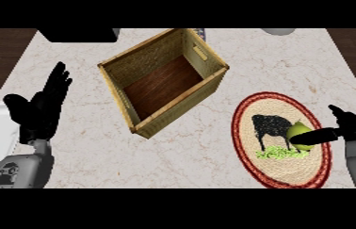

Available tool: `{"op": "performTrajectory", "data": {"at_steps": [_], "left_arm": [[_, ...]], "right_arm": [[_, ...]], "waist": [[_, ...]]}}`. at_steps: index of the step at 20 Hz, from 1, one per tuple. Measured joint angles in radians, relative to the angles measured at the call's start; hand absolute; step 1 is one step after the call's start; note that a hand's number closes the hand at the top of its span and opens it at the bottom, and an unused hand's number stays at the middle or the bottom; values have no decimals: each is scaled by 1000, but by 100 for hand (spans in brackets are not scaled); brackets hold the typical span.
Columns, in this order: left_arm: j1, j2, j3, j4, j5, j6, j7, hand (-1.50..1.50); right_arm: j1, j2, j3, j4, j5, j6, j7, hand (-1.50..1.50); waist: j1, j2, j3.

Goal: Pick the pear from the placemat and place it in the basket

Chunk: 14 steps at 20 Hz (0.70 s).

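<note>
The pear (300,128), yellow-green, lies on the placemat (278,176), toward the mat's right side. The placemat is an oval woven mat with a red rim and a black animal figure above a patch of green; it sits near the counter's (83,53) front right corner, on the pale marbled top.

The right hand (332,129) comes in from the counter's right edge. One dark finger reaches across the mat's right rim and touches the pear's lower right side, while the thumb stands up apart above it, clear of the fruit. The fingers look extended rather than wrapped around the pear, so the hand reads as released and merely in contact.

The basket (161,112) stands near the middle of the counter, toward the back edge, well apart from the placemat. It is a rectangular woven box turned at an angle, with a slot handle in its right wall and a dark wooden floor showing inside.

The left hand (40,108) shows near the counter's left edge, fingers straight and pointing up, resting and holding nothing.

At the counter's back edge, a black object (76,34) sits by the left corner and a pale rounded object (278,31) toward the right.
</note>
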State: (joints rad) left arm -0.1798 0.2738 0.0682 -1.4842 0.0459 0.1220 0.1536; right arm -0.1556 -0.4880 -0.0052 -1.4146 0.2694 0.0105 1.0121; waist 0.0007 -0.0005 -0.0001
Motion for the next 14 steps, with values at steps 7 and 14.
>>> {"op": "performTrajectory", "data": {"at_steps": [7,14], "left_arm": [[17,-17,16,-19,-16,-13,4,0],[-3,-33,36,-9,-28,-27,13,0]], "right_arm": [[6,28,-16,23,52,31,4,-150],[-1,66,-41,70,96,51,-24,-150]], "waist": [[0,0,0],[-1,0,0]]}}
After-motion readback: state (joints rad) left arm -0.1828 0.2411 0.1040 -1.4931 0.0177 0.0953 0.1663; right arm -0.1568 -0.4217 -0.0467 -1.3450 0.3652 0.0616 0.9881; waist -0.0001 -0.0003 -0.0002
